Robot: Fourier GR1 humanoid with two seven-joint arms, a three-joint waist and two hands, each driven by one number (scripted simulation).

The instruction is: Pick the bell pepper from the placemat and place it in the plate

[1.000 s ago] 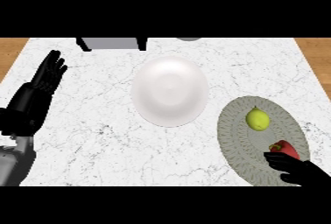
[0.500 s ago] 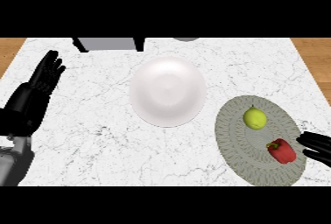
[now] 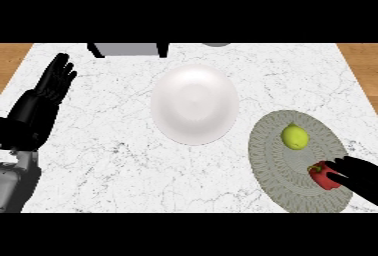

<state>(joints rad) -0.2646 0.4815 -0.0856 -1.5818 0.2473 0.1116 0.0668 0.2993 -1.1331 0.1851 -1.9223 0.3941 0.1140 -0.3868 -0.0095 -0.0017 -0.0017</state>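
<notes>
Early stage, you have nothing delivered: bell pepper (image 3: 323, 176) on placemat (image 3: 277, 165) at lower right, right hand (image 3: 356, 175) fingers touching it, grasp unclear; plate (image 3: 195, 104) centre; left hand (image 3: 50, 87) released, upper left.

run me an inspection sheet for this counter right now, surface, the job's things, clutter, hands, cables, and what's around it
Surface: white marbled counter, wood floor showing at both upper corners.
Job's things: red bell pepper lies on the grey round placemat, near its right side; white plate at centre holds nothing.
Clutter: yellow-green pear on the placemat, apart from the pepper.
Hands: right hand at the pepper's right side, fingers reaching it, not curled round it; left hand rests open at the left edge, fingers up.
Cables: nothing seen.
Surroundings: grey box-like object and a grey round item at the far edge, both cut off.
</notes>
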